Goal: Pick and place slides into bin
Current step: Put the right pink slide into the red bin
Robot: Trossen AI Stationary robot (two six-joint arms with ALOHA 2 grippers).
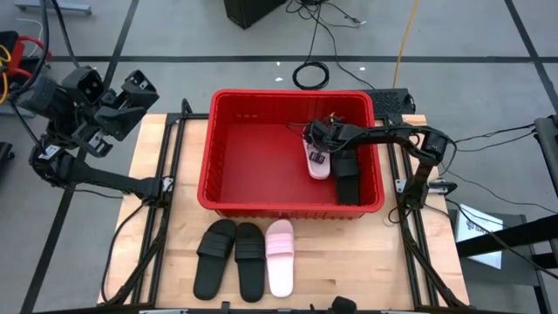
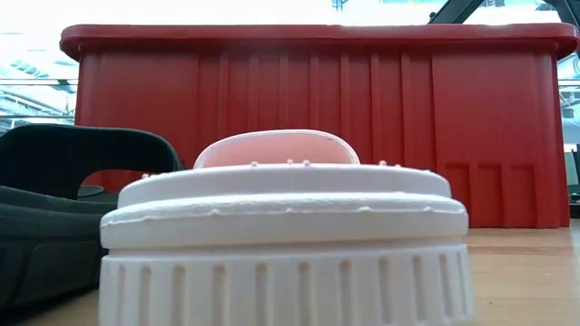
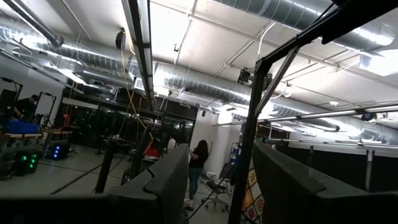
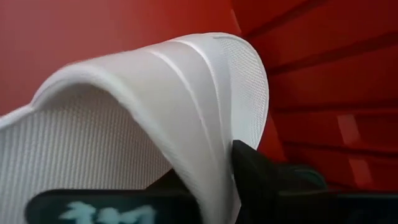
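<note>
Red plastic fills the middle of the high view: the bin (image 1: 228,187) sits on the wooden table (image 1: 166,253), its rim reaching the upper centre of the frame. Inside its right half the right gripper (image 1: 316,146) reaches in from the right edge of the frame and has its fingers clamped on the strap of a pale pink slide (image 1: 316,162). The right wrist view shows that strap (image 4: 155,112) arching close over the dark fingertips (image 4: 252,171), with the bin's red wall behind it. Just to the right of the pink slide, a black slide (image 1: 348,179) lies along the bin's right wall.

Below the bin, in the lower centre of the high view, three slides lie side by side on the table: two black slides (image 1: 231,255) and, touching them on the right, another pale pink slide (image 1: 280,255).

The left gripper (image 1: 118,105) waits raised at the upper left of the frame, off the table's corner, its fingers (image 3: 163,183) spread apart with nothing between them.
</note>
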